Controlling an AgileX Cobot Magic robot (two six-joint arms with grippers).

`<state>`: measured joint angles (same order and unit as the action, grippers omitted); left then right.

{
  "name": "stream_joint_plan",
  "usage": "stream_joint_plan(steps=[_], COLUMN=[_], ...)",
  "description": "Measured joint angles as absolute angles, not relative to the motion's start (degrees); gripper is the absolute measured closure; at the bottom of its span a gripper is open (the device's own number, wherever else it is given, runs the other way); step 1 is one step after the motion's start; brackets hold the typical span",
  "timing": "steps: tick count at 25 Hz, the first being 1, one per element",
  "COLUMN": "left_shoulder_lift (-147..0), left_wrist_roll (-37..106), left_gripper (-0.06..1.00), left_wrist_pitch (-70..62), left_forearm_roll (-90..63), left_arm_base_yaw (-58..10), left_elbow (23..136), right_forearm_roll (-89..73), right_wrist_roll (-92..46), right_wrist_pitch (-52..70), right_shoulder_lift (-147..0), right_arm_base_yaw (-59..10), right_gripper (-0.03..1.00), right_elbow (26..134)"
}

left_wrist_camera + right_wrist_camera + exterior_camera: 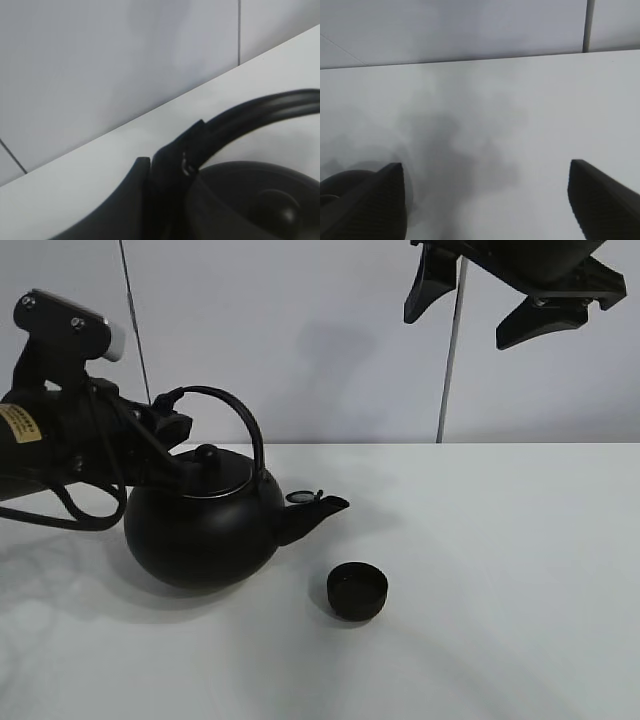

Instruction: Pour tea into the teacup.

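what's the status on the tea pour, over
Left pincer shut on kettle. Right pincer open, high, empty. Teacup upright near spout, nothing between.

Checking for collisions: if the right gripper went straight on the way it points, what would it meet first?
Most likely the bare table: the right wrist view shows only it ahead of the open right gripper, with the kettle off to the side. Depth is unclear.

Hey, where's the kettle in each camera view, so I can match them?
Exterior high: kettle left of centre, spout toward the teacup.
Left wrist: close up, arched handle clamped in the left fingers, lid beside them.
Right wrist: cannot tell; maybe the dark curve at the frame's edge.
Shared landmark: the table's back edge meeting the wall.
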<state>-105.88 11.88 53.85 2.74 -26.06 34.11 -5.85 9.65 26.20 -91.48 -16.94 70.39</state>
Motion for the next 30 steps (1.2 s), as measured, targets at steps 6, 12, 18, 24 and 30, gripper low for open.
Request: stream_joint_plan(steps=[6,12,18,24,30], left_shoulder_lift=[-105.9,-105.9,-107.1,-107.3,-107.3], left_wrist_roll=[12.1,12.1,12.1,12.1,12.1], left_gripper=[0.85,0.85,0.85,0.85,0.85], left_wrist_pitch=[57.0,57.4,58.8,58.9,58.7], left_forearm_roll=[-2.2,-3.4,-3.4,-3.6,-3.6], left_arm_base_yaw=[-26.1,-26.1,-26.1,-26.1,-26.1], left_elbow=[30.6,30.1,30.0,29.8,29.8], right_forearm_roll=[-5.9,-5.9,-5.9,-5.9,-5.9], right_wrist_roll=[9.7,9.7,9.7,9.7,9.7], right_wrist_pitch=[26.1,26.0,26.0,26.0,26.0], right_shoulder_lift=[-91.5,-91.5,-91.5,-91.5,-91.5], right_arm_base_yaw=[-16.9,-16.9,-16.9,-16.9,-16.9], right_gripper=[0.35,0.35,0.35,0.35,0.35], right_elbow=[70.4,70.4,70.4,70.4,70.4])
